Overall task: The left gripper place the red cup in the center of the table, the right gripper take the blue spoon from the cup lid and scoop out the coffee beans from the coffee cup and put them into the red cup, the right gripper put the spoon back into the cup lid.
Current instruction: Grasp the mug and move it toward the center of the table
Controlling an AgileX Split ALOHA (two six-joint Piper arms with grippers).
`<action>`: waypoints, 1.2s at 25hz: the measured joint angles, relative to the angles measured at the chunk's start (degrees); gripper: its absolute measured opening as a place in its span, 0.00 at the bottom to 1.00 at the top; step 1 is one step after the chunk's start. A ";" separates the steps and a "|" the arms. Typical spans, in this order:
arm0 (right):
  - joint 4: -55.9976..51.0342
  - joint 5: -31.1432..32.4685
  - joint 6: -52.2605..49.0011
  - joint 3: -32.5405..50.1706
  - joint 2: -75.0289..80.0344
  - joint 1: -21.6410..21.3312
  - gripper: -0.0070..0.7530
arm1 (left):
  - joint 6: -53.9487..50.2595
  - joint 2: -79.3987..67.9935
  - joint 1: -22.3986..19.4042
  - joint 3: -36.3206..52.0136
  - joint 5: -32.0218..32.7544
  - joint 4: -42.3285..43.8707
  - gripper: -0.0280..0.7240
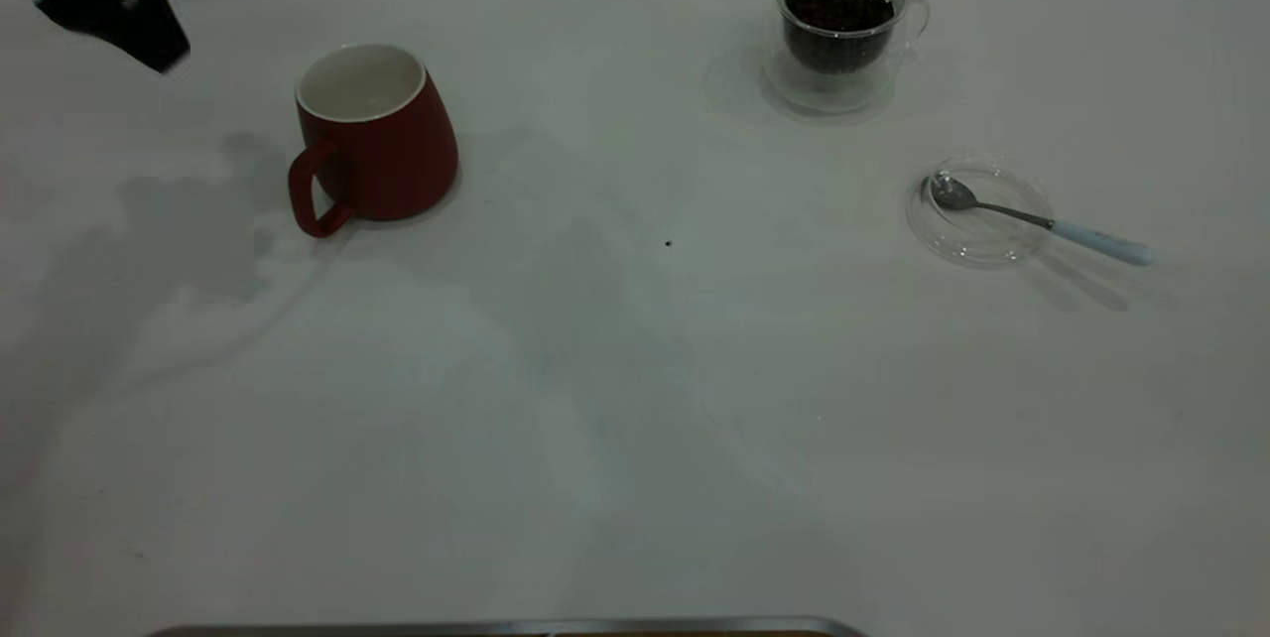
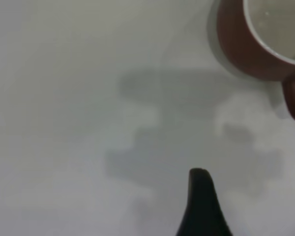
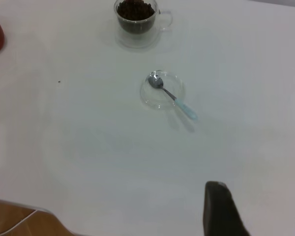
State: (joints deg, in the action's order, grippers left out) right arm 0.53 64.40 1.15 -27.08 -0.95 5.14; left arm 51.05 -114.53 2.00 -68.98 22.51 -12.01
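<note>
The red cup (image 1: 375,139) stands upright at the left of the table (image 1: 635,399), handle toward the front; its rim shows in the left wrist view (image 2: 258,46). My left gripper (image 1: 119,2) hovers at the far left corner, behind and left of the cup, open and empty; one finger (image 2: 200,196) shows. The coffee cup (image 1: 841,27) full of coffee beans (image 1: 838,4) stands at the back right. The blue spoon (image 1: 1032,217) lies with its bowl in the cup lid (image 1: 977,212). My right gripper (image 3: 260,206) is open, high above the table, far from the spoon (image 3: 174,98).
A single dark speck (image 1: 668,243) lies near the table's middle. A metal edge (image 1: 496,629) runs along the front of the exterior view. The table's edge and the floor (image 3: 14,219) show in the right wrist view.
</note>
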 joint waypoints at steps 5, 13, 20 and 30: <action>0.00 0.00 0.00 0.00 0.00 0.00 0.55 | 8.67 -4.11 0.01 -0.64 -7.02 0.02 0.83; 0.00 0.00 0.00 0.00 0.00 0.00 0.55 | 10.35 -7.85 0.12 -0.71 -11.69 -0.36 0.83; 0.00 0.00 0.00 0.00 0.00 0.00 0.55 | 11.82 -12.00 0.12 -0.93 -12.53 -0.31 0.83; 0.00 0.00 0.00 0.00 0.00 0.00 0.55 | 18.15 -17.74 0.52 -12.03 -6.01 -0.31 0.83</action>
State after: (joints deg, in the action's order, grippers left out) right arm 0.53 64.40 1.15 -27.08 -0.95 5.14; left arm 69.20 -132.27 2.52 -81.01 16.51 -12.32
